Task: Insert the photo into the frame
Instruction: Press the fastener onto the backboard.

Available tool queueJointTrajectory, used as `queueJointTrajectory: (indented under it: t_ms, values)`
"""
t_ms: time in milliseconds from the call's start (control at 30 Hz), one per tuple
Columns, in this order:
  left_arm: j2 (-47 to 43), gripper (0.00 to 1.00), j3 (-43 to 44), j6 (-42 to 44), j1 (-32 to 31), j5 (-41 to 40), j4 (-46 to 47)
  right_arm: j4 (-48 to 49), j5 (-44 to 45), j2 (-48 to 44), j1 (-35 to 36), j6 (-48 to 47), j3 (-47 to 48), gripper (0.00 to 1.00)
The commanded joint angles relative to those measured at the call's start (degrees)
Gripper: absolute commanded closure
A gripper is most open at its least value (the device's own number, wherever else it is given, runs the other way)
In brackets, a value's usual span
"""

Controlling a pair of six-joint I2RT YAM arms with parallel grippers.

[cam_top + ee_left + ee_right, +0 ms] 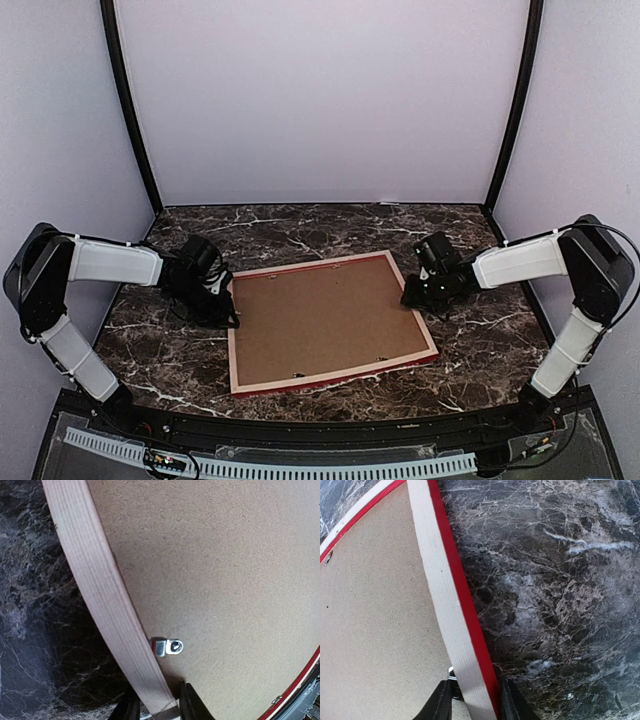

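Looking down on a dark marble tabletop (480,340) with the frame (335,376) lying face down around its middle, a little closer to the near edge and turned slightly, right side farther back. Shows pale wood rails uppermost, a thin red strip along the outer edge, and a plain brown board (325,320) filling the opening, flat inside the rails. Places the left gripper (228,312) low at the frame's left rail, toward the tabletop's left edge, jaws narrow and clamped across that rail, one finger outside over the marble, the other inside over the board. Reveals, close up, a small metal clip (169,646) at the rail's inner side, just ahead of the inside finger, lying on the board. Places the right gripper (412,298) about midway along the right rail, jaws narrow and straddling the rail, one finger at each side; cannot tell whether pressing on the wood or just off it.
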Motion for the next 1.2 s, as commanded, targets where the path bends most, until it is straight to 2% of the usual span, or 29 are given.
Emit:
queueJointTrajectory:
  t_ms: [0,233,433,600,933,1167]
  values:
    - [2.5,0.73,-1.0,2.4,-2.0,1.4,-0.9,7.8,-2.4,1.2,-0.4,4.7,-0.8,0.71]
    - [2.9,0.73,-0.8,2.3,-2.4,1.3,-0.9,12.3,-5.6,-0.4,-1.7,8.0,-4.1,0.73]
    - [3.0,0.73,-0.2,2.3,-2.4,1.3,-1.1,14.9,-9.8,-1.2,-3.1,8.5,-5.1,0.53]
    - [2.9,0.73,-0.3,2.3,-2.5,1.1,-1.1,15.4,-9.8,-1.4,-3.6,6.7,-4.9,0.47]
    - [3.3,0.73,-0.3,2.4,-2.5,1.3,-0.7,4.4,-4.3,2.8,-3.6,-4.1,2.4,0.50]
    - [3.4,0.73,-0.4,2.4,-2.5,1.4,-0.8,1.7,-3.9,5.1,-3.2,-7.0,4.8,0.55]
